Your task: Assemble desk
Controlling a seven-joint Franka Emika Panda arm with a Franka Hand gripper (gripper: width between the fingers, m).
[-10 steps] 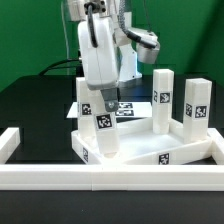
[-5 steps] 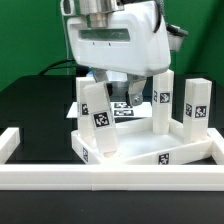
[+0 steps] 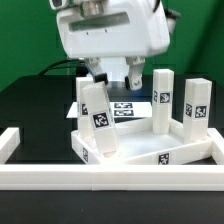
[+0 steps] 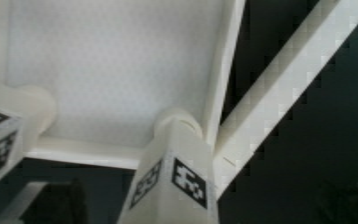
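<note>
Exterior view: gripper (image 3: 119,76) hangs above the tabletop (image 3: 150,152), fingers spread apart, nothing between them — empty. It sits over the far part of the panel, just above and behind the near-left leg (image 3: 98,120), not touching any leg as far as I can tell.

Four legs stand on the tabletop — near-left one, a second leg (image 3: 83,100) right behind it and partly hidden, a third (image 3: 162,98) toward the exterior view's right, and the fourth (image 3: 197,108) at the far right corner. The near-left one leans, the other three look vertical, all with tags facing the camera. Whether each is fully screwed home can't be read from here; joints at the base are too small to judge.

Wrist view: looks down into the tabletop's inside face, with two leg tops close by — one tagged leg (image 4: 179,170) in the middle, another at the edge. The rim runs diagonally across; dark table beyond.

Marker board (image 3: 128,109) lies flat behind the tabletop. The panel rests against the border wall (image 3: 110,177) at the front.

Judgement: task looks near its end — all four legs placed, open gripper up off the parts. Left, at most: straightening and tightening the near-left leg.
</note>
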